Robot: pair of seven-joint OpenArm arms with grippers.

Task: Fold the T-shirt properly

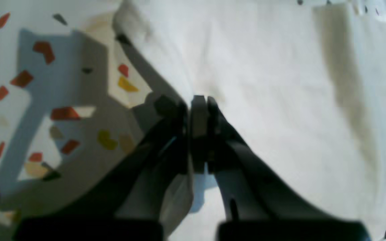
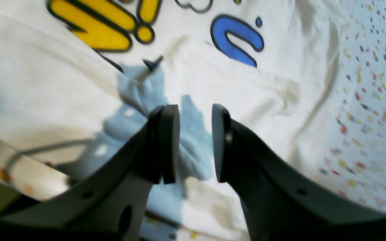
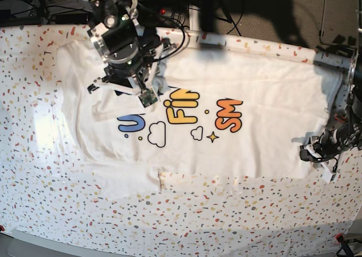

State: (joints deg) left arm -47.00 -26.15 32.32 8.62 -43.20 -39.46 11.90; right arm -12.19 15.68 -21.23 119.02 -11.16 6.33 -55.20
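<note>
Under the left wrist camera, left gripper [image 1: 199, 110] pinched on the shirt [image 1: 263, 83] edge over the cloth [image 1: 8, 110], right wrist view, right gripper [image 2: 195, 140] parted above the shirt's print, base view, shirt spread flat between both arms.

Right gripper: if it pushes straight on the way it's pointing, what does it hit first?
Most likely the T-shirt: the right gripper hangs open with white cloth directly ahead, just short of the blue letter. How far off the cloth lies is unclear.
</note>
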